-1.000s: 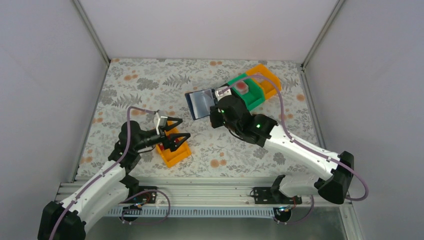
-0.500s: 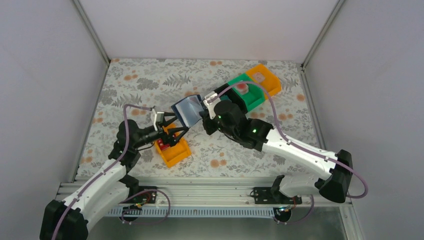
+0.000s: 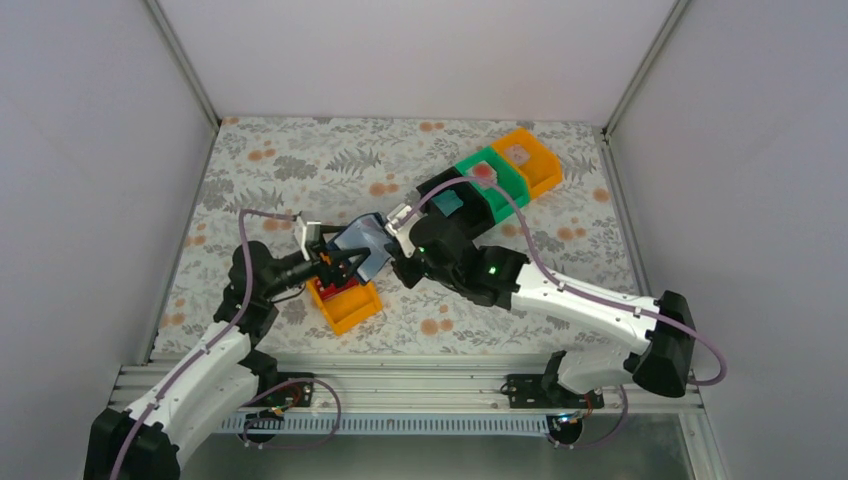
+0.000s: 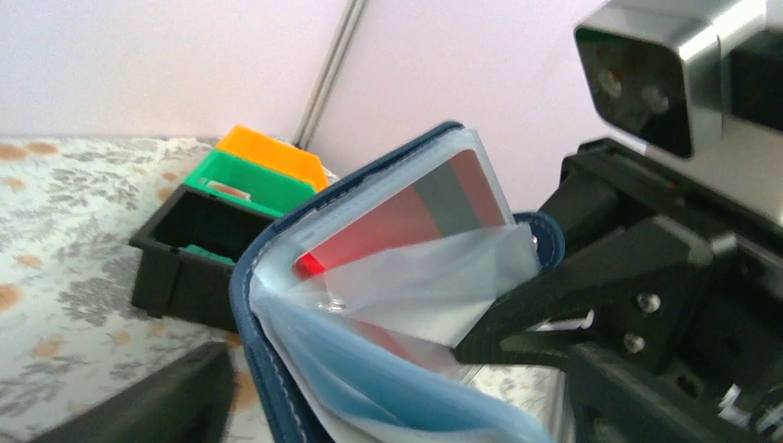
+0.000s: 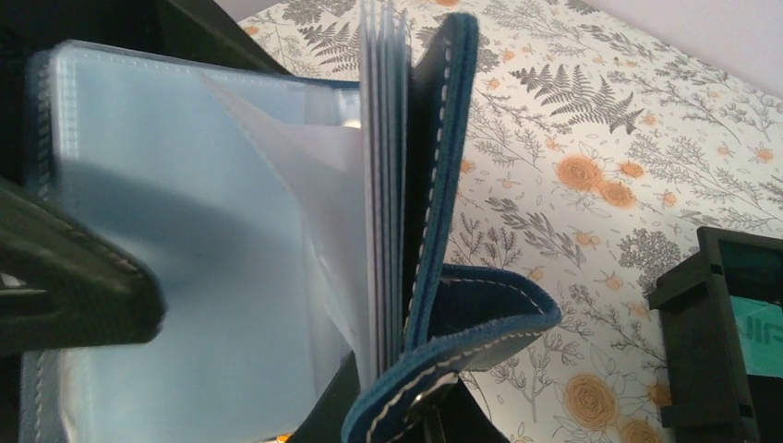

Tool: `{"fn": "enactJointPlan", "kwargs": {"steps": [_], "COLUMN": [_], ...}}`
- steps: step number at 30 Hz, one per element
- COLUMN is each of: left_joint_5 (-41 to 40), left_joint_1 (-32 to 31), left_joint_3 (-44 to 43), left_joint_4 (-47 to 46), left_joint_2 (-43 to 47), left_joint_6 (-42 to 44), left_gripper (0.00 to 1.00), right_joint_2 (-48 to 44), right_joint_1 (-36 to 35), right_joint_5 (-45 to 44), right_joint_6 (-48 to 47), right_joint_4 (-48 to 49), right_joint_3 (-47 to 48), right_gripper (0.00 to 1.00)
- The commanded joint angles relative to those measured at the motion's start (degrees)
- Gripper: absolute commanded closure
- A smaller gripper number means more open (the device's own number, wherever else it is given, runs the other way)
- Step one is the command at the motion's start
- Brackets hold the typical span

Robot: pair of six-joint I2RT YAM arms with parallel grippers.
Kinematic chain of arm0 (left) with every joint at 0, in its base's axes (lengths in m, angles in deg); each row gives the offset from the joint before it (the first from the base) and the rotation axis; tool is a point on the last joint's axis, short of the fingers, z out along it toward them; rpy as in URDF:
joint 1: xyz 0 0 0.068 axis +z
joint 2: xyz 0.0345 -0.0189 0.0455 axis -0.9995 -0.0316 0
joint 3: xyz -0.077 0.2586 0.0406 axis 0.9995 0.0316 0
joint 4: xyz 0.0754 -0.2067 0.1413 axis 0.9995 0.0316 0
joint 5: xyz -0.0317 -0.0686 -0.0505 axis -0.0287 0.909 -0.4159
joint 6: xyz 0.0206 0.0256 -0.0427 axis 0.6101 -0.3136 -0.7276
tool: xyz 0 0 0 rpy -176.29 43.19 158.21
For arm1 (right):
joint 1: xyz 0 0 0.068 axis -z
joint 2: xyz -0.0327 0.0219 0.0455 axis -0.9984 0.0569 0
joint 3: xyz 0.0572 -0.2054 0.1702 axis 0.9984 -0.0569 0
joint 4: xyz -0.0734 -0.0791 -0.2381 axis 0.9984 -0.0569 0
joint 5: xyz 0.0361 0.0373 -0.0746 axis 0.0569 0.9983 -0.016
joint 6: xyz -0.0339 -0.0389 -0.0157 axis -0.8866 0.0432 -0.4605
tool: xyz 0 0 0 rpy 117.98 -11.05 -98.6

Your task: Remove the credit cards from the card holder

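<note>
**A:** Where is the card holder?

**B:** I see it off the table, mid-scene, just beyond the near orange bin. My right gripper is clamped on its cover.

**A:** And the left gripper?

**B:** Its jaws are wide, right at the holder's left edge. A red card shows in a clear sleeve, and a teal card lies in the black bin.

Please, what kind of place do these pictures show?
Probably a small robot test booth, not a home. Plain white walls on a metal frame close in a flowered tabletop, and the left arm and right arm are bolted to a rail at its near edge.
</note>
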Motion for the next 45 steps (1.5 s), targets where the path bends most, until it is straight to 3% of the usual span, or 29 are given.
{"fn": "enactJointPlan", "kwargs": {"steps": [1,3,5,6,7,8,10,12,15,18,27,37,38,41,42,45], "left_joint_5": [-0.88,-1.27,-1.15,-1.02,-1.07,-1.17,-1.63,-2.93,-3.29,-2.10,-0.11,8.40,9.50,11.09,11.10,10.51], "left_joint_1": [0.79,1.01,1.23,1.25,1.35,1.36,1.39,1.38,1.62,1.61,1.60,1.56,1.50,1.39,1.43,1.39], "left_joint_3": [1.12,1.22,1.48,1.64,1.71,1.80,1.66,1.74,2.00,2.02,1.26,2.26,2.38,2.63,2.63,2.62], "left_joint_4": [0.38,1.35,1.53,1.65,1.84,1.94,2.51,3.77,4.19,3.91,4.76,0.74,0.34,-0.86,-1.00,-1.17], "left_joint_2": [1.14,1.67,2.32,2.66,2.89,3.13,3.49,3.73,4.20,4.91,6.20,7.01,7.07,7.27,7.21,6.88], "left_joint_6": [-1.15,-1.18,-1.00,-0.90,-0.82,-0.69,-0.48,-0.19,0.62,1.62,7.21,11.07,11.78,12.82,12.75,12.33], "left_gripper": [0.34,0.65,0.89,0.96,0.97,0.97,0.98,0.98,0.98,0.98,0.98,0.98,0.98,0.98,0.98,0.98], "right_joint_2": [-0.70,-1.77,-3.16,-3.71,-4.17,-4.42,-4.99,-6.23,-9.13,-11.09,-8.29,-4.47,-4.17,-3.71,-3.78,-4.15], "right_joint_1": [-0.83,-0.79,-0.74,-0.70,-0.69,-0.62,-0.21,1.20,5.44,8.45,10.47,10.47,10.47,10.46,10.47,10.46], "right_joint_5": [0.27,0.28,0.11,0.07,0.33,1.03,1.22,1.55,9.13,16.60,16.39,18.45,19.68,27.69,30.60,35.13], "right_joint_6": [-1.88,-1.96,-1.92,-1.86,-1.84,-1.94,-1.75,-1.91,-3.66,-5.86,-5.55,-6.92,-7.30,-8.26,-8.55,-8.76], "right_joint_4": [3.14,3.76,4.57,4.90,5.15,5.10,4.52,3.83,2.93,2.54,2.25,2.14,2.24,2.64,2.84,3.14], "right_joint_3": [0.56,-0.35,-1.41,-1.83,-2.12,-2.20,-2.32,-3.26,-3.42,-2.57,-0.38,-0.93,-1.11,-0.52,-0.53,-0.74], "right_gripper": [0.96,0.96,0.96,0.96,0.92,0.80,0.44,0.22,0.06,0.01,0.01,0.02,0.10,0.48,0.53,0.83]}}
